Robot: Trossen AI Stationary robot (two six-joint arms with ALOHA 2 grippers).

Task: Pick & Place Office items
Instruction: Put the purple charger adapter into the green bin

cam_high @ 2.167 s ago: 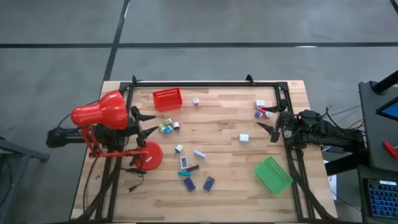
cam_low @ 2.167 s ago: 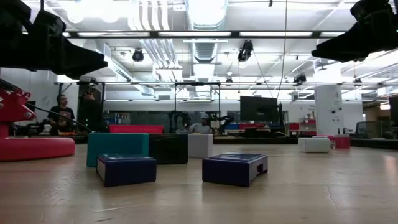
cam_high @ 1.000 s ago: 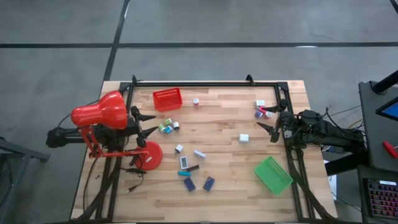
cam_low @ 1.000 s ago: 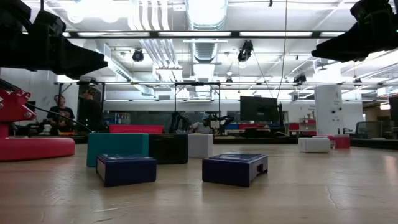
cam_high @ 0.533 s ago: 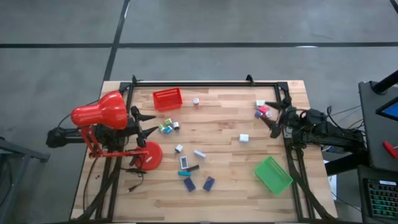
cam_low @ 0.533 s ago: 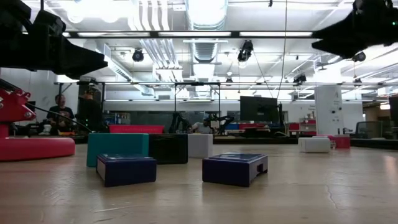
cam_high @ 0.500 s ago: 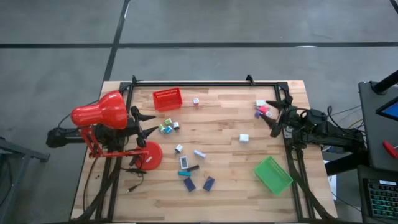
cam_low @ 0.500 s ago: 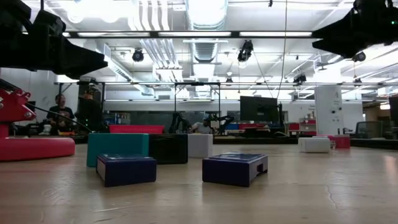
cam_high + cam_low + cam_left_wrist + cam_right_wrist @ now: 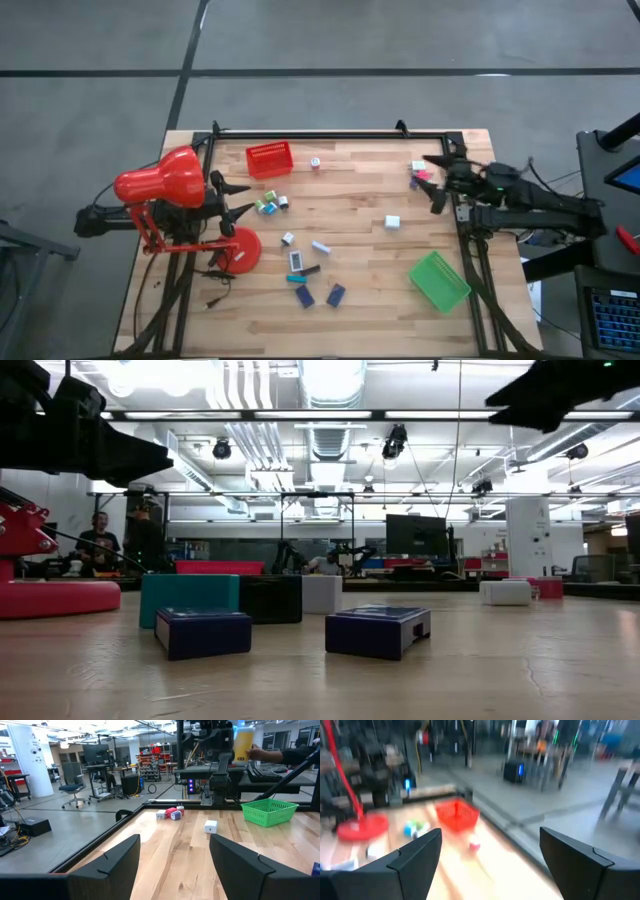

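1. Counter (image 9: 360,200): wooden top carrying the scattered office items. The red desk lamp (image 9: 160,185) stands at its 9 o'clock edge, the red tray (image 9: 269,159) toward 11 o'clock, and the green tray (image 9: 438,280) toward 4 o'clock.

2. Right claw (image 9: 432,184): positioned at the counter's 2 o'clock edge, fingers spread wide and released, nothing between them. In the low view it hangs well clear of the surface.

3. Left claw (image 9: 240,198): waiting at the 9 o'clock side beside the lamp, fingers parted and empty.

4. Nearest office items: a small cluster of pink, white and navy pieces (image 9: 419,176) lies just beside the right claw, at roughly 9 to 10 o'clock from it and near one fingertip. The pieces are too small to judge any long axis.

5. Single white block (image 9: 392,221): near the right claw, at its 7 o'clock.

6. Remaining office items: the central scatter including two navy blocks (image 9: 320,296) sits near 6 o'clock of the counter, well apart from the right claw.

7. Judgement: the right arm is plainly the nearer one to the cluster; the coming move appears to call for a short descent toward 9 o'clock.
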